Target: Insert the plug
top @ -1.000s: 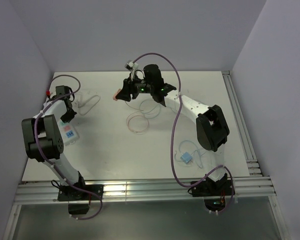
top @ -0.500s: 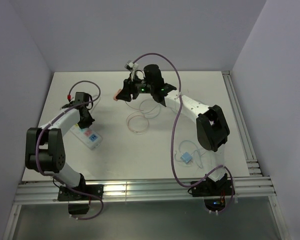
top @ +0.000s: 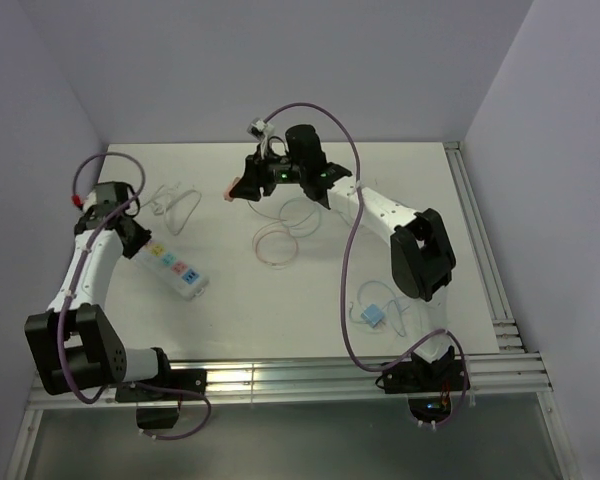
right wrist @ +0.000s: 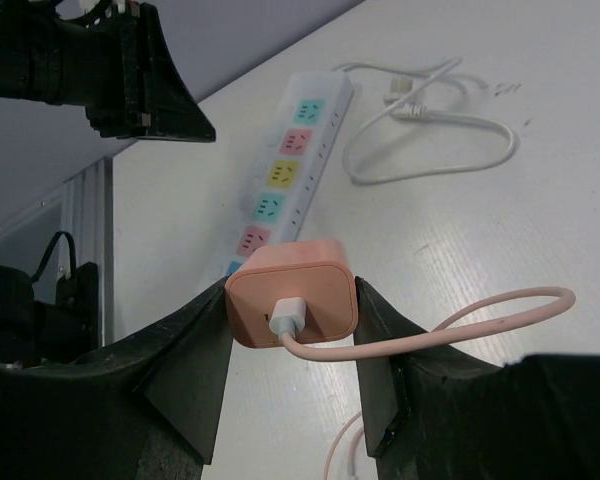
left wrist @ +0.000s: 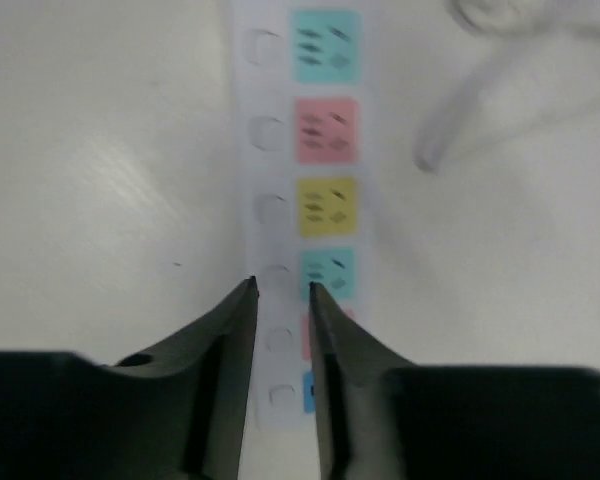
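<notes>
one pink plug (right wrist: 291, 300) in the right gripper (right wrist: 292, 312) — one six-socket power strip (top: 177, 267) under the narrowly parted left gripper (left wrist: 282, 287)

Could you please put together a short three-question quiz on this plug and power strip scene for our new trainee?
1. True or false: the pink charger is already plugged into the power strip.
2. What sits between the jaws of the right gripper? A. the power strip; B. the pink charger; C. nothing.
3. Fill in the gap: the left gripper, its jaws slightly apart, hovers over the ___.

Key: 1. False, it is held in the air, away from the strip. 2. B. 3. power strip.
</notes>
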Robot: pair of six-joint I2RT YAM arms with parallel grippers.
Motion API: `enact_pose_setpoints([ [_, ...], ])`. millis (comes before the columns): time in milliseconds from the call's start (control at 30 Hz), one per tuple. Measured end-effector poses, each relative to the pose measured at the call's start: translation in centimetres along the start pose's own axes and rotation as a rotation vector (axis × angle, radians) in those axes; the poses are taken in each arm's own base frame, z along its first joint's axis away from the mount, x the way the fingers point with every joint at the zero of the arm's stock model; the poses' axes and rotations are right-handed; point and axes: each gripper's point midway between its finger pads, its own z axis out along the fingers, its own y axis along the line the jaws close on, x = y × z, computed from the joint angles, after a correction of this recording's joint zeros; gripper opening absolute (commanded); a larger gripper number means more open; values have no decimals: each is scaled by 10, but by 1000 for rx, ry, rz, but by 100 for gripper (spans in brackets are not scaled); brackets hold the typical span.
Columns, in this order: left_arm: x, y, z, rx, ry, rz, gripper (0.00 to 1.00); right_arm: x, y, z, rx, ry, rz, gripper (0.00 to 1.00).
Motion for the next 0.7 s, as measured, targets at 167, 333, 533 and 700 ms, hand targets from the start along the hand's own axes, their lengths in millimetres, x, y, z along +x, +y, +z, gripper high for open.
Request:
enact_pose_setpoints([
  [167,-12,59,20,-138,11,-198,0,-17,3,16,-17,-17,-18,0],
  [333,-4,69,46,-196,66,-253,0,-14,6,44,0,-40,61,0],
  [533,12,73,81,-244,161,-303,0,33,0,86,36,-5,283,0],
  [700,12,75,94,-239,176,-352,0,91,-9,119,22,59,499,0],
])
